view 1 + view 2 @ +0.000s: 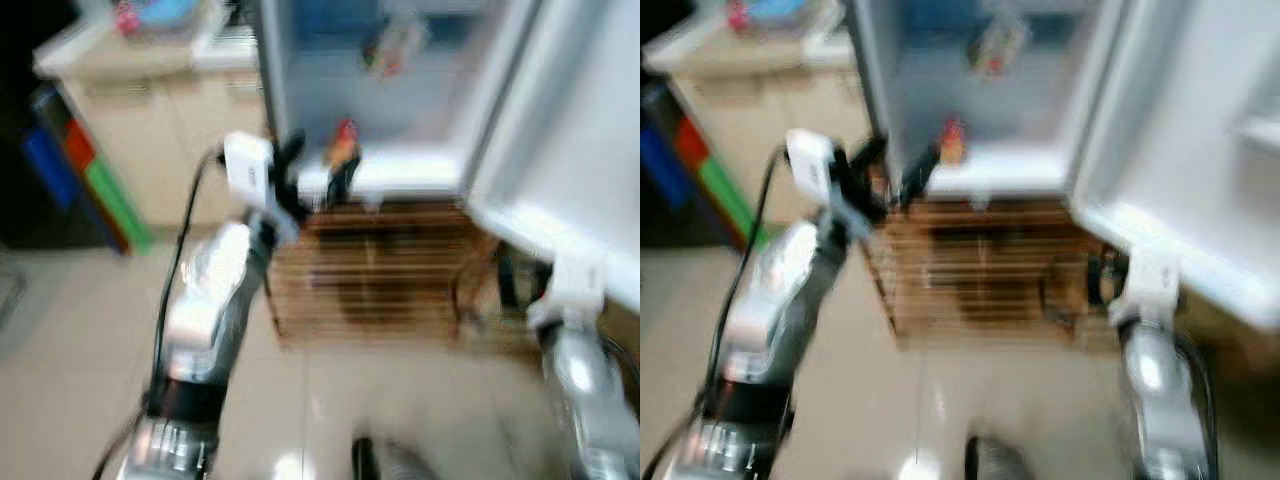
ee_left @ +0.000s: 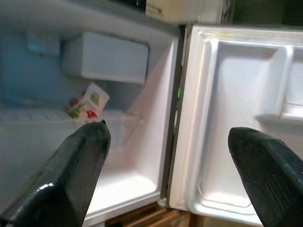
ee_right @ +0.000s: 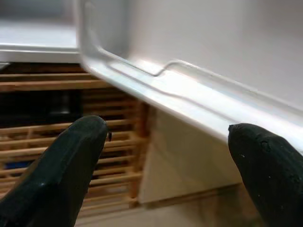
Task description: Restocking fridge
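While raised toward the open fridge, left gripper spread wide, empty, touching nothing. Right gripper likewise wide apart, empty, just below the door edge. Fridge white inside, door swung out at 2 o'clock. Carton on its shelf at 12 o'clock, tilted. Wooden crate beneath. Head views blurred.
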Controlling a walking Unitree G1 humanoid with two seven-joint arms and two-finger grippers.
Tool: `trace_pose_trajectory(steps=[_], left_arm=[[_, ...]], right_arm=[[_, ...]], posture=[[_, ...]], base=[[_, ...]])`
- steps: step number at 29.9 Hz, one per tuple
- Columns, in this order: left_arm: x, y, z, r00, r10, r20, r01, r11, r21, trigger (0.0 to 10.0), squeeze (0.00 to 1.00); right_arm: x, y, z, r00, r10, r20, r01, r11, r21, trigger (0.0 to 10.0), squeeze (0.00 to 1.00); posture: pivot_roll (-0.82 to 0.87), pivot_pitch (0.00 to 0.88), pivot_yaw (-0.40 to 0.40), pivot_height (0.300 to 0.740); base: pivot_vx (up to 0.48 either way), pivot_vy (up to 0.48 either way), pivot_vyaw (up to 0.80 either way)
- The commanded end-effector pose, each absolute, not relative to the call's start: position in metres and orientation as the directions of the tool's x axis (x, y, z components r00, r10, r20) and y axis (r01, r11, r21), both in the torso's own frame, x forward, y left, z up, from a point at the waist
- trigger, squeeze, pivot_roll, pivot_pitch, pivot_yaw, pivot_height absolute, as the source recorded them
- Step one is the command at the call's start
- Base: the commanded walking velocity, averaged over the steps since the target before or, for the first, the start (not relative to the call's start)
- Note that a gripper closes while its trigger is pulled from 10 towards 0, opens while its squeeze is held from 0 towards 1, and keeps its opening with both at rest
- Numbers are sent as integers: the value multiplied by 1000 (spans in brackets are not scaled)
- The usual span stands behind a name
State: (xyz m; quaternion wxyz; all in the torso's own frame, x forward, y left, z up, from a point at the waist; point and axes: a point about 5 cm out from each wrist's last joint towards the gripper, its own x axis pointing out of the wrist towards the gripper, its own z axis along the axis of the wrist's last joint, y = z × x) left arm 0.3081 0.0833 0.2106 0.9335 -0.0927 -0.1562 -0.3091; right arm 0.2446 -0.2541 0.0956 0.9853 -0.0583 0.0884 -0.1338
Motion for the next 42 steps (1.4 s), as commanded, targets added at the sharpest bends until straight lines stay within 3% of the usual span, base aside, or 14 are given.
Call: trace_pose_trajectory(steps=[1,9,18,25,27,35,42], left_arm=[[308,84,208,768,-546,334,599,797,-76,10000,0],[311,86,208,774,-540,329,591,804,-71,10000,0],[313,84,205,778,-548,307,588,807,-50,10000,0],[313,84,205,778,-547,308,588,807,-51,10000,0],[313,83,205,779,-547,307,588,807,-52,10000,0],[313,83,205,777,-547,312,591,804,-65,10000,0],[316,87,202,797,-529,293,572,817,-80,10000,0]], right_arm=[[250,-251,101,957,-258,-135,239,960,-142,10000,0],[253,-244,100,961,-240,-134,220,964,-146,10000,0],[253,-240,96,962,-228,-148,206,967,-146,10000,0],[242,-248,77,934,-239,-267,183,959,-216,10000,0],[232,-256,57,882,-267,-387,193,956,-220,10000,0],[213,-281,37,780,-382,-497,273,921,-280,10000,0],[178,-326,9,598,-523,-607,367,852,-373,10000,0]], posture=[[-333,40,55,740],[-332,36,55,740],[-331,26,60,740],[-333,26,60,740],[-336,31,59,740],[-336,31,59,740],[-335,38,59,740]], base=[[-480,0,0],[-60,0,0],[353,-185,0],[389,-277,0],[386,-279,0],[391,-273,0],[0,0,0]])
